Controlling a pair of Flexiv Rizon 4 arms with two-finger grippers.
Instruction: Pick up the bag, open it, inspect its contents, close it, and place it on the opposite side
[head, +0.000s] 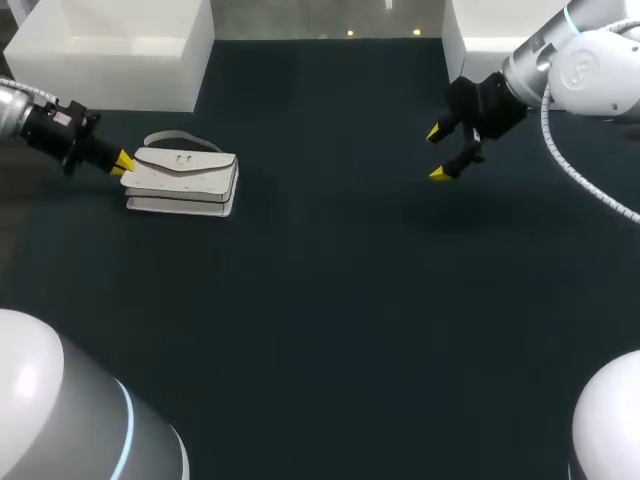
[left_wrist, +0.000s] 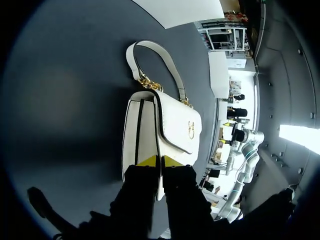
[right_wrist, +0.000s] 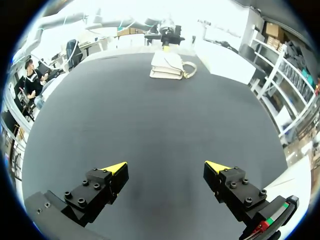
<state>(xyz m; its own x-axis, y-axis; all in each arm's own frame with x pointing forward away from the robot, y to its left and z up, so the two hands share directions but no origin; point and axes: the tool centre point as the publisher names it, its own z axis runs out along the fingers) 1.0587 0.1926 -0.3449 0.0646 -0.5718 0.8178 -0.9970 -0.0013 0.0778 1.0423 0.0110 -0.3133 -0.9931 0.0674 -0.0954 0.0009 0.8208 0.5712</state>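
A white handbag (head: 185, 180) with a gold clasp and a short strap lies flat on the dark table at the left. My left gripper (head: 122, 163) is at the bag's left end. In the left wrist view its gripper (left_wrist: 160, 161) has both yellow tips nearly together, pinching the end edge of the bag (left_wrist: 167, 122) where the flap meets the body. My right gripper (head: 440, 152) hovers over the table's far right, wide open and holding nothing. From the right wrist view its gripper (right_wrist: 165, 167) faces the distant bag (right_wrist: 167, 65) across bare table.
A white box (head: 110, 50) stands at the back left, just behind the bag. Another white box (head: 480, 40) stands at the back right, near my right arm. The dark table top (head: 330, 300) stretches between the two arms.
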